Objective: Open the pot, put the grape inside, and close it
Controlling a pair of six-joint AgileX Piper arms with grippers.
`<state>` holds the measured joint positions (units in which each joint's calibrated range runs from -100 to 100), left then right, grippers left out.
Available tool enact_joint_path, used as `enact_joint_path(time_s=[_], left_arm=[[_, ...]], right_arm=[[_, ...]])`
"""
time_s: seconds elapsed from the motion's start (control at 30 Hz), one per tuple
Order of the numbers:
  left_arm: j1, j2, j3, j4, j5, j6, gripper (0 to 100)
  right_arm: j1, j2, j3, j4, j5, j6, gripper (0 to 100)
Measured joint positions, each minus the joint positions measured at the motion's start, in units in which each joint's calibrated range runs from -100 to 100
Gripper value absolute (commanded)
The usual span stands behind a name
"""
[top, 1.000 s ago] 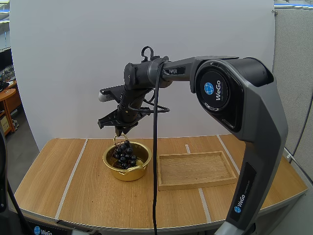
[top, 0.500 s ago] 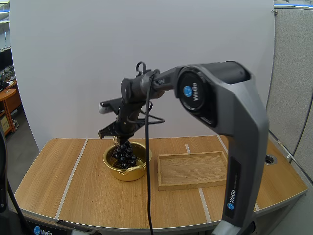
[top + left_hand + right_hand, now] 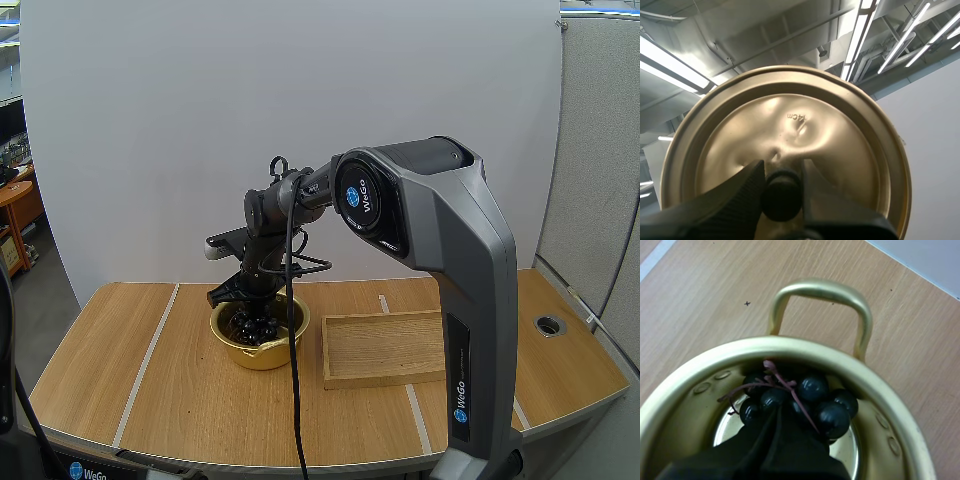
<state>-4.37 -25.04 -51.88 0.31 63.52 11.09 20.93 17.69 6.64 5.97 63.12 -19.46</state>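
A gold pot [image 3: 262, 353] stands open on the table's left half. My right gripper [image 3: 249, 302] reaches down into it, shut and pressing on a dark bunch of grapes [image 3: 251, 322]. From the right wrist, the fingers lie close together at the stem [image 3: 777, 416], and the grapes [image 3: 814, 390] rest inside the pot's rim [image 3: 790, 347], near its loop handle [image 3: 821, 291]. My left gripper [image 3: 782, 172] is shut on the black knob [image 3: 782, 195] of the gold lid [image 3: 790, 125], held up off the table.
A shallow wooden tray [image 3: 385, 347] lies just right of the pot. Bare wooden tabletop [image 3: 150, 380] spreads to the left and in front of the pot.
My right arm has come down, reaching from above the rim to the grapes already in the pot. The pot and tray have stayed put.
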Motion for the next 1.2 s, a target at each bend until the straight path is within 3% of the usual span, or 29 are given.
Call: enact_joint_path(time_s=[0.27,0.8,0.97,1.2], left_arm=[[0.00,0.0,0.0,0.0,0.0,0.0,0],[0.00,0.0,0.0,0.0,0.0,0.0,0],[0.00,0.0,0.0,0.0,0.0,0.0,0],[0.00,0.0,0.0,0.0,0.0,0.0,0]], right_arm=[[0.0,-1.7,0.0,-0.4,1.5,0.0,0],[0.0,-16.8,0.0,-1.0,6.3,0.6,0],[0.0,-16.9,0.0,-1.0,5.9,0.6,0],[0.0,-8.3,0.0,-2.5,1.7,1.5,0]])
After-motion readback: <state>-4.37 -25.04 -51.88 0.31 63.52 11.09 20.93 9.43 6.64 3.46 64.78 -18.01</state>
